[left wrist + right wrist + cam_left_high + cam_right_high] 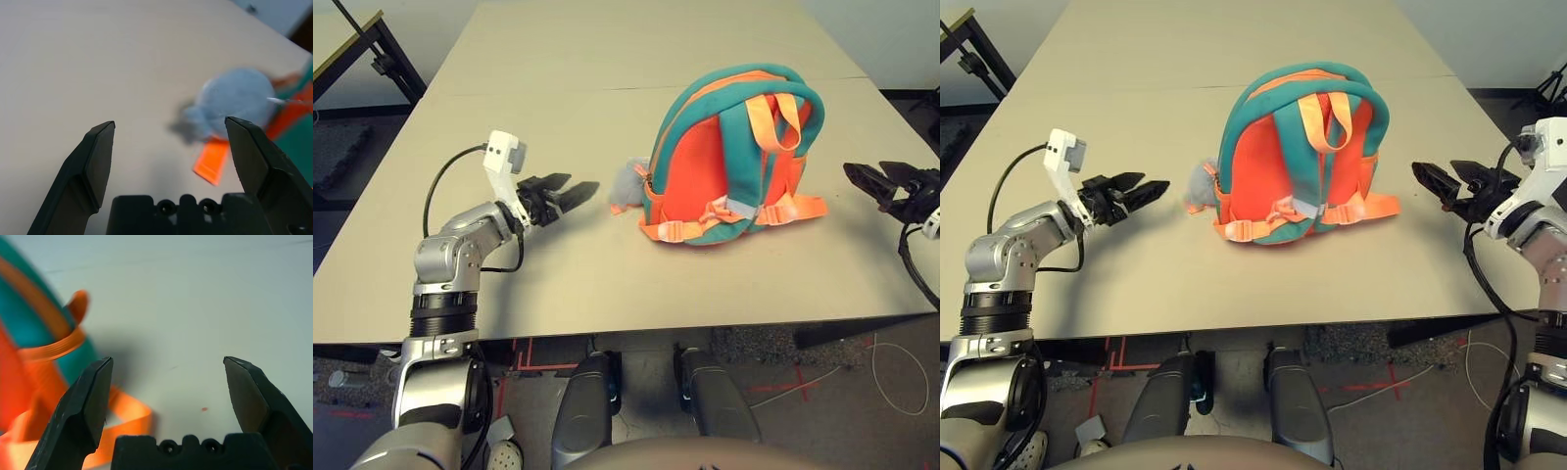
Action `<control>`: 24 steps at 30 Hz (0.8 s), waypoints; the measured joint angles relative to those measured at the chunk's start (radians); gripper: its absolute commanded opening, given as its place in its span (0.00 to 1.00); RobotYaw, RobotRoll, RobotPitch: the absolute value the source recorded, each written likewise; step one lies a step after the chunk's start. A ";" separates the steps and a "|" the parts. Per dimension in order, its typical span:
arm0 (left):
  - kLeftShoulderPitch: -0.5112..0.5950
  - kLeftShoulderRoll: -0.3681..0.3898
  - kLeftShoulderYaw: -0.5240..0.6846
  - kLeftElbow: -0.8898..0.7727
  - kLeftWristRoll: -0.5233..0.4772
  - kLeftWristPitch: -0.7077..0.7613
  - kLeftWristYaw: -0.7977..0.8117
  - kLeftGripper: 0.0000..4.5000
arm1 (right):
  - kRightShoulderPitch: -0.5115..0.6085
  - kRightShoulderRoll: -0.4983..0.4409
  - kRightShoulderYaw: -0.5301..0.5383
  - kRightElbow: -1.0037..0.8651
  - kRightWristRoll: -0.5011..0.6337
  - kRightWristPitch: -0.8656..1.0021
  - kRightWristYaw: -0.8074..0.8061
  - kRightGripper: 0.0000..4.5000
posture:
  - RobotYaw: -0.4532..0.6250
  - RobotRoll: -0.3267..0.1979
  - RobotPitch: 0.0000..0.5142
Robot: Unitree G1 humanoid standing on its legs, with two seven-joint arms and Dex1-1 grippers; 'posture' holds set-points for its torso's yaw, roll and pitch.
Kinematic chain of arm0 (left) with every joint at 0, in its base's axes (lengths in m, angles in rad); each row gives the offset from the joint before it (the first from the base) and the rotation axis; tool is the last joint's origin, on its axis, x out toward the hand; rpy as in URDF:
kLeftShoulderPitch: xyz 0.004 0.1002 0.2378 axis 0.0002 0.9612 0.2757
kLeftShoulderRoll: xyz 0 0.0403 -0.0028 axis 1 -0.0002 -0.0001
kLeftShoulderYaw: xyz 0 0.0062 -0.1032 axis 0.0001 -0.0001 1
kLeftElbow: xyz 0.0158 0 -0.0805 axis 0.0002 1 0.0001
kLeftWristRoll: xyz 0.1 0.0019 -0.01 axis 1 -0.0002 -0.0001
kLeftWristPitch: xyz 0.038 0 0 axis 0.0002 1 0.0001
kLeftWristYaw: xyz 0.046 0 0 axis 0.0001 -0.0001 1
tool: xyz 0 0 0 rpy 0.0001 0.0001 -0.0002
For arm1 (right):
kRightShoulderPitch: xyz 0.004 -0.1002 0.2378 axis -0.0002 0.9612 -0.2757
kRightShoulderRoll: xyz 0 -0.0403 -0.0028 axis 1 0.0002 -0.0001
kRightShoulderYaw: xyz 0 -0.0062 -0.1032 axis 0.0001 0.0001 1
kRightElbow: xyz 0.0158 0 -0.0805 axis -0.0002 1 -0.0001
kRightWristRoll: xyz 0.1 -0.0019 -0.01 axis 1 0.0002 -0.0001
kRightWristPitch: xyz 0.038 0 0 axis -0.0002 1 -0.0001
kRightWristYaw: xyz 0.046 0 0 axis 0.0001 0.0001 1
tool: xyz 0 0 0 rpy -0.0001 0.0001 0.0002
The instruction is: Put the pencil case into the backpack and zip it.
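Left black two-fingered gripper [570, 192] spread wide and holding nothing, hovering just above the beige tabletop [558, 88]. Its wrist view catches a fuzzy grey plush toy [234, 105] close ahead, which the head views show only as a small tuft at the bag's side. Right black two-fingered gripper [1445, 181] likewise gaping and empty (touching nothing), its wrist view picking out light-orange straps [54, 345]. Between the 2 stands the small orange backpack with teal trim [729, 157], upright on the table, straps facing the robot.
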 measured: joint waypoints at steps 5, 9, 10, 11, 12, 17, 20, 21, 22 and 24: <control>0.044 -0.051 0.027 0.019 0.050 -0.126 0.141 1.00 | -0.002 0.035 -0.006 0.060 -0.024 -0.097 -0.048 0.99 | 0.28 0.62 0.33; 0.067 -0.075 0.055 0.055 0.104 -0.292 0.235 1.00 | -0.008 0.055 -0.009 0.110 -0.040 -0.165 -0.086 0.99 | 0.29 0.62 0.34; 0.069 -0.076 0.063 0.072 0.118 -0.322 0.256 1.00 | -0.011 0.059 -0.009 0.122 -0.045 -0.180 -0.092 0.99 | 0.29 0.62 0.34; 0.072 -0.076 0.070 0.087 0.127 -0.349 0.271 1.00 | -0.011 0.061 -0.009 0.129 -0.048 -0.193 -0.096 0.99 | 0.29 0.62 0.35; 0.074 -0.075 0.074 0.106 0.140 -0.377 0.288 1.00 | -0.012 0.065 -0.009 0.143 -0.051 -0.208 -0.100 0.99 | 0.29 0.62 0.35; 0.075 -0.051 0.096 0.155 0.170 -0.466 0.335 1.00 | -0.020 0.080 -0.009 0.207 -0.070 -0.271 -0.114 0.99 | 0.30 0.62 0.35; 0.075 -0.035 0.110 0.176 0.179 -0.498 0.349 1.00 | -0.029 0.087 -0.008 0.240 -0.083 -0.302 -0.115 0.99 | 0.30 0.62 0.35; 0.075 -0.031 0.110 0.182 0.183 -0.505 0.355 1.00 | -0.034 0.090 -0.007 0.247 -0.088 -0.312 -0.115 0.99 | 0.31 0.62 0.35; 0.075 -0.030 0.110 0.184 0.187 -0.512 0.361 1.00 | -0.041 0.093 -0.005 0.253 -0.093 -0.324 -0.114 0.99 | 0.31 0.62 0.35; 0.075 -0.026 0.110 0.186 0.191 -0.522 0.364 1.00 | -0.051 0.100 -0.002 0.261 -0.097 -0.341 -0.114 0.99 | 0.31 0.62 0.35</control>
